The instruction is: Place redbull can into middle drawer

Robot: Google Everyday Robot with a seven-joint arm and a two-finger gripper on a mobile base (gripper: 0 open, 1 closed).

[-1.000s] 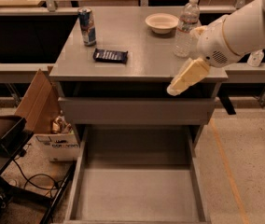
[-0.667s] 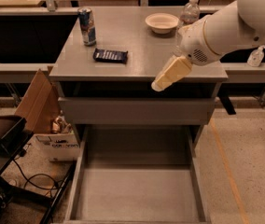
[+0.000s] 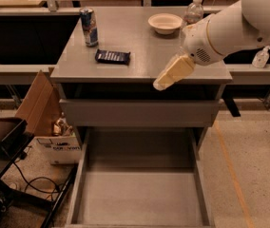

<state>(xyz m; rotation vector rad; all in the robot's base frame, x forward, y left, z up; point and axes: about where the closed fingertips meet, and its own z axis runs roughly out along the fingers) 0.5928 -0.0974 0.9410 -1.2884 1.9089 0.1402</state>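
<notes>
Leftward along the front edge of the counter (image 3: 139,46) is where the gripper (image 3: 173,73) has gone since a second ago, and it has scarcely shifted over the last part of that time. It hangs over the counter's front right part, a cream, wedge-shaped piece slanting down and to the left from the smooth white rounded arm (image 3: 239,27). The jaws stand apart; the redbull can is not in them.

The redbull can (image 3: 89,26) stands upright near the back left corner of the counter, a slim blue-and-silver cylinder with a silver top. It is well apart from the jaws, to their left and farther back. Between the two, nearer the can, lies a flat dark rectangular packet (image 3: 112,56).

A shallow pale round bowl (image 3: 165,23) sits toward the back right, with a clear plastic bottle (image 3: 194,11) just beside it, partly behind the arm.

The counter top is matte grey and flat. Below it a plain grey front panel (image 3: 139,113) is closed. Lower down the middle drawer (image 3: 139,198) is pulled out: dull grey metal, a wide flat rectangular floor with low side walls. A brown cardboard box (image 3: 40,108) stands on the floor to the left.
</notes>
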